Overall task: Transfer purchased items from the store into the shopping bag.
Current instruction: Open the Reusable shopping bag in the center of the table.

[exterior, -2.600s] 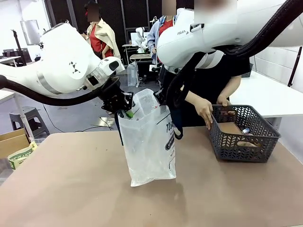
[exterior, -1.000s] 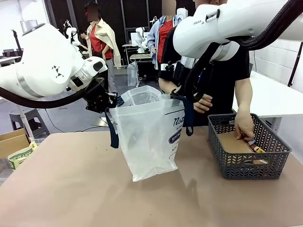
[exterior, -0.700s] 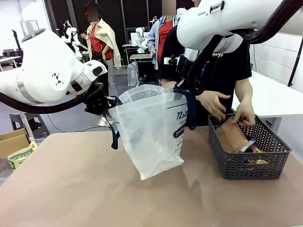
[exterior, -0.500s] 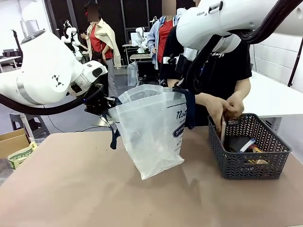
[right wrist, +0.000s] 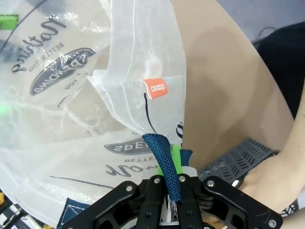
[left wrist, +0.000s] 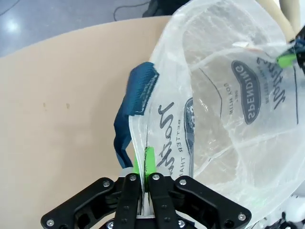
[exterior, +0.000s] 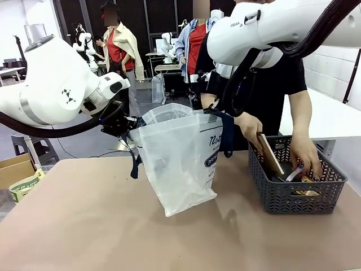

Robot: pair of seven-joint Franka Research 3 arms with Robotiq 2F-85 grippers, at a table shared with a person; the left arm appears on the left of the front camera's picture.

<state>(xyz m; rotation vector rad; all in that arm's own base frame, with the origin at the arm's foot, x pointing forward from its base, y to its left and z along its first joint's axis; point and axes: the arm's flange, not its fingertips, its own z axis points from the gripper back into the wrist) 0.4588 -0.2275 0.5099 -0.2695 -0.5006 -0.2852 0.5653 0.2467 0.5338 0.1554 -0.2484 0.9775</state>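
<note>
The white left arm comes in over the brown tabletop, and its left gripper is closed tight on the rim of the translucent clear plastic shopping bag. In the left wrist view the left gripper pinches the bag's thin edge between its green pads, just beside a navy blue strap handle that loops down outside the bag. The bag hangs between the two arms with its mouth pulled open and its body tilted, the navy oval logo with white script facing the right; whether its lowest corner touches the tabletop cannot be told. At the bag's right rim the right gripper is closed on the second navy strap. The right wrist view shows that right gripper clamped on the strap and the plastic edge together, with a small orange tag on the bag's inside seam. Further right, a person's nearer hand holds a flat brown cardboard-coloured packet tilted at the left end of a dark grey lattice basket. The person's other hand reaches into the basket, over small colourful packaged pieces lying inside
</note>
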